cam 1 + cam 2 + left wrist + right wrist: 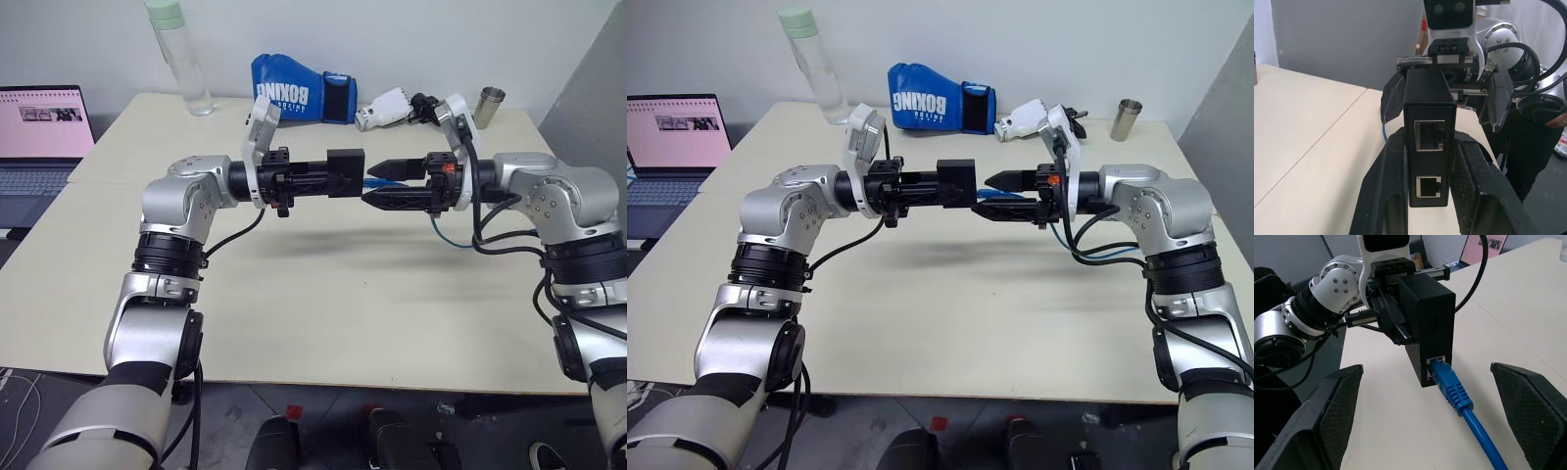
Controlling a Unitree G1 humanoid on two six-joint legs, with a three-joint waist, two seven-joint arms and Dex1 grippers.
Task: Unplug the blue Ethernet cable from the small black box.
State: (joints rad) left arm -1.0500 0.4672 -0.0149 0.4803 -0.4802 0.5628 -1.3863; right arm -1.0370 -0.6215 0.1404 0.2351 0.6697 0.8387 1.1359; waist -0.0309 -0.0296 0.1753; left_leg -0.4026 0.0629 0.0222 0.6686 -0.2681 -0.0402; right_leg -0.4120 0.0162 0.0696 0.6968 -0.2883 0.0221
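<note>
Left gripper pinching small black box; right gripper spread; blue Ethernet cable plugged.

Laptop, bottle, boxing glove, cup on table

Head cameras look down over the table; wrist cameras face each other closely, sharing the small black box.

Small black box held mid-air over the table — Ethernet cable plugged in (robot's right side).
</note>
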